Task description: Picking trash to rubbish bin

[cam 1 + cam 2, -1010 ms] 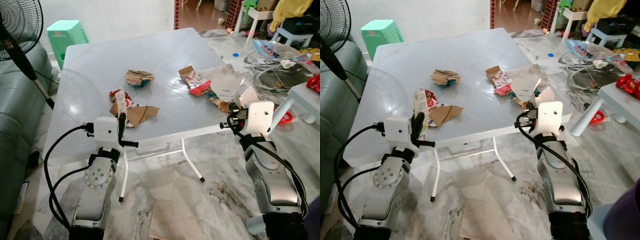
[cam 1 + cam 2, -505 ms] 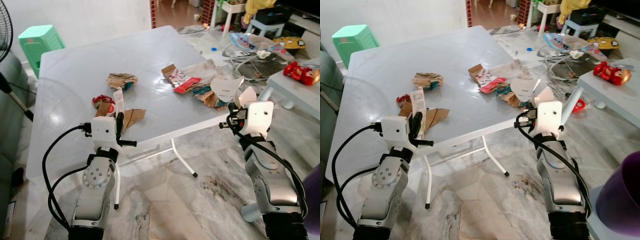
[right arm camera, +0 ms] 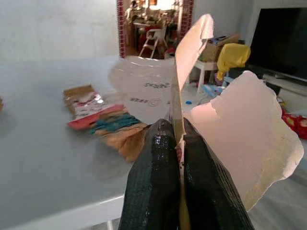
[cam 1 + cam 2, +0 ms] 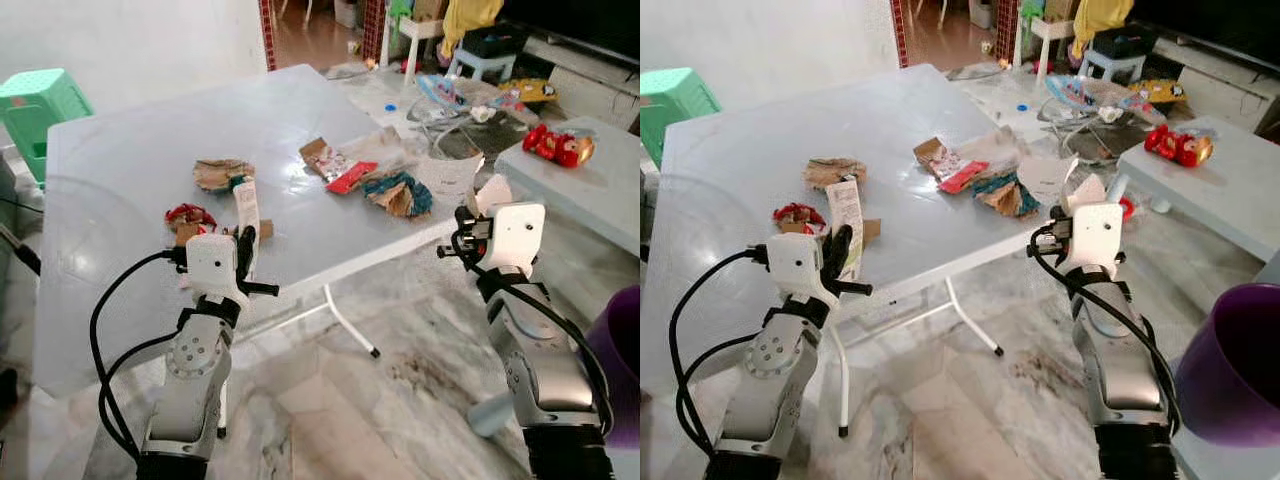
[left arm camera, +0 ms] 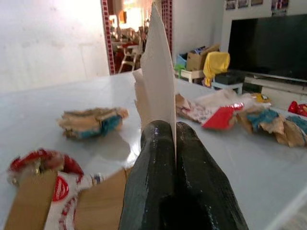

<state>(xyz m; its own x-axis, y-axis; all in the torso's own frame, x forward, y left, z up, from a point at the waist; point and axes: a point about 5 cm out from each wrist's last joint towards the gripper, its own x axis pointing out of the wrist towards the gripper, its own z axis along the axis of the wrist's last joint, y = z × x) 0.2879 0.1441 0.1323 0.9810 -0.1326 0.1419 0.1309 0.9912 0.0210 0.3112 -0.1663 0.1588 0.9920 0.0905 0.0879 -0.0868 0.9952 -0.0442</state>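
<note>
Left gripper [image 5: 173, 139] jaws pinch a paper strip [image 5: 158, 76]; right gripper [image 3: 175, 136] jaws clamp torn cardboard [image 3: 240, 134].

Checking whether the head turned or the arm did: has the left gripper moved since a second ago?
Cannot tell. The left gripper keeps its place in view, shut on the paper strip, while the table slid sideways, so the camera turned.

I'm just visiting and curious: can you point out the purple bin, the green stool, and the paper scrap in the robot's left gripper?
purple bin [image 4: 1230, 375], right eye view, on its outer wall.
green stool [image 4: 35, 95], left eye view, on its seat.
paper scrap [image 5: 158, 81], left wrist view, on its flat side.
</note>
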